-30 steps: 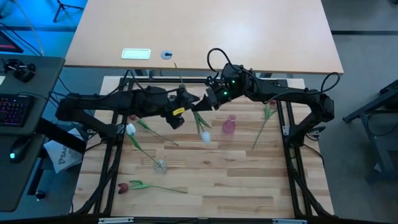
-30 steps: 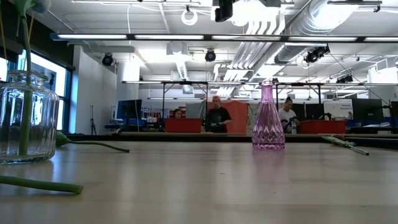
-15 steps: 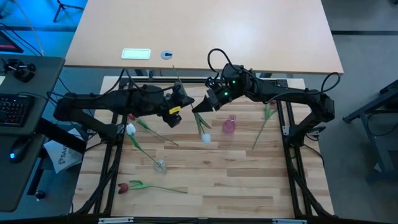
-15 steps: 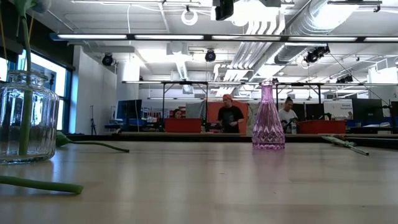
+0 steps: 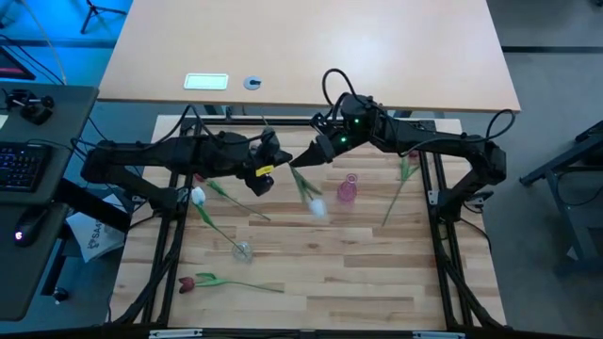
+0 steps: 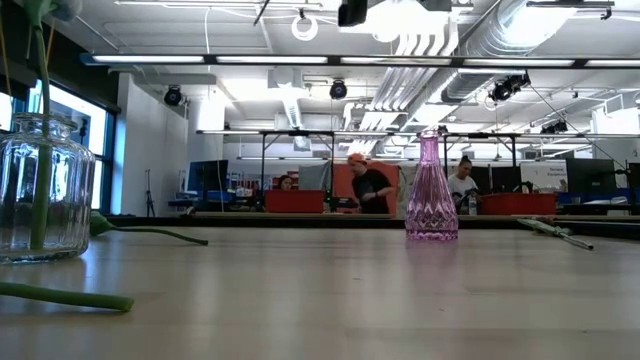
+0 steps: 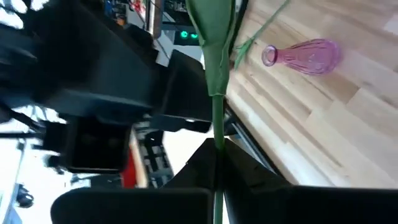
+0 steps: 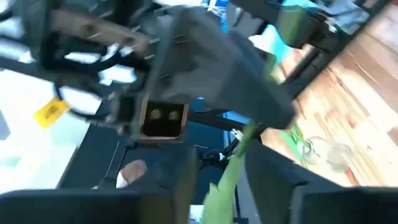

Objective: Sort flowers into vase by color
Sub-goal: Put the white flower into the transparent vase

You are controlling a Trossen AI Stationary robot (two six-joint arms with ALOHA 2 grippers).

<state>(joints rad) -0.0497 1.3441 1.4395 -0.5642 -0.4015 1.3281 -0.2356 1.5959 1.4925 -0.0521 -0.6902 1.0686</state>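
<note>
A white tulip [image 5: 314,204] hangs head-down above the table's far middle, its green stem [image 5: 303,184] running up to both grippers. My left gripper [image 5: 276,151] is shut on the stem, and my right gripper [image 5: 300,167] is opening around it just below. The pink vase [image 5: 348,191] stands upright to the right of the hanging head. It also shows in the low view [image 6: 431,190]. A second white tulip [image 5: 198,196] stands in a clear glass jar [image 5: 243,250]. One dark red tulip [image 5: 187,282] lies on the table near the front left. Another [image 5: 409,162] lies at the far right. My left gripper pinches the white tulip's thin stem [image 7: 217,134] between its two fingers, with a leaf [image 7: 211,31] beyond them. The flower is lifted clear of the table. My right gripper has the same stem [image 8: 231,177] between its two fingers, lower down toward the head. The stem hangs below them with the head clear of the table.
A larger tabletop [image 5: 311,47] with a white card and a small round thing lies beyond the far edge. The dark frame rails [image 5: 438,217] run along the table's sides. People stand in the room behind, seen in the low view.
My left gripper has drawn back a little toward the table's far left, and my right gripper has begun to open. The white tulip's head has swung a little to the right and stays hanging clear of the table.
</note>
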